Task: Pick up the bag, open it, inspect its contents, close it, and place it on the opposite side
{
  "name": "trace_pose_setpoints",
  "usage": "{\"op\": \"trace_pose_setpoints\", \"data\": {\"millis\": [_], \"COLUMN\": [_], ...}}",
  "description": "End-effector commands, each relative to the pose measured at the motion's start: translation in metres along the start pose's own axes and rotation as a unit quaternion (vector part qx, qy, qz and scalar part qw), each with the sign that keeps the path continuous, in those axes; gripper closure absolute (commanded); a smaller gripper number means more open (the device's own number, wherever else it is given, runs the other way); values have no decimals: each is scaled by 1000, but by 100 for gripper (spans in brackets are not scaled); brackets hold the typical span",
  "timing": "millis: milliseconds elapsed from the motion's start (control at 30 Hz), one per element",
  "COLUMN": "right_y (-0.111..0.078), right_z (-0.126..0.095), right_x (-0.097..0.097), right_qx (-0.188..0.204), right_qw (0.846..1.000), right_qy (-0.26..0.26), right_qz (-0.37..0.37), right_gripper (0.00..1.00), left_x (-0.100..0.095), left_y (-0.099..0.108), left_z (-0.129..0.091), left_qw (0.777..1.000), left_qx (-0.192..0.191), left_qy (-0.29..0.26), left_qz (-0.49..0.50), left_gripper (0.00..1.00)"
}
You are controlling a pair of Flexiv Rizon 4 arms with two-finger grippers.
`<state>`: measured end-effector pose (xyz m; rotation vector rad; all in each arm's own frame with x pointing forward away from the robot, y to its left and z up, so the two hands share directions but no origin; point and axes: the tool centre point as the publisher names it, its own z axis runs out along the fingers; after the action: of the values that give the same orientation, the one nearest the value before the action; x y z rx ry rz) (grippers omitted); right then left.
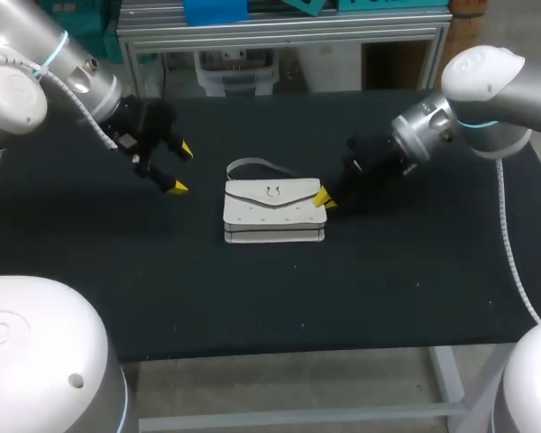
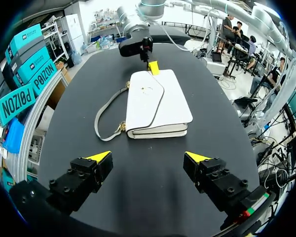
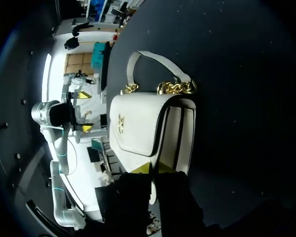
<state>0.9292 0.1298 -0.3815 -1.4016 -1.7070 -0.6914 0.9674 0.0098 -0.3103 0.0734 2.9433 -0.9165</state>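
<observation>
The black counter (image 1: 252,298) is lit softly from overhead; faint shadows are cast beside the white bag (image 1: 272,212). In the right wrist view the right tool (image 3: 153,169) is left in shadow, with the room beyond washed out.

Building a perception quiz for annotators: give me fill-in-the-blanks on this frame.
1. The bag lies flat with its flap ___.
2. The left gripper is ___, apart from the bag.
3. The right gripper is ___ to the bag than the left.
4. The strap's chain is ___-coloured.
Missing: closed; open; closer; gold.
</observation>
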Motion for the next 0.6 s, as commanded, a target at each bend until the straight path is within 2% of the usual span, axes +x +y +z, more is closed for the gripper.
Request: {"op": "trace_pose_setpoints", "data": {"millis": [33, 333, 600], "right_y": [2, 11, 21], "right_z": [4, 6, -1], "right_x": [-3, 0, -1], "right_qx": [-7, 19, 20], "right_qw": [1000, 999, 999], "right_qy": [9, 24, 23], "right_qz": [-2, -12, -16], "right_gripper": [100, 100, 100], "left_x": [0, 0, 0], "left_y": [1, 1, 1], "left_z": [1, 1, 1], "left_qw": [1000, 1000, 1000], "left_qx": [1, 1, 1], "left_qy": [0, 0, 0], "left_qz": [0, 0, 0], "left_gripper": [0, 0, 0]}}
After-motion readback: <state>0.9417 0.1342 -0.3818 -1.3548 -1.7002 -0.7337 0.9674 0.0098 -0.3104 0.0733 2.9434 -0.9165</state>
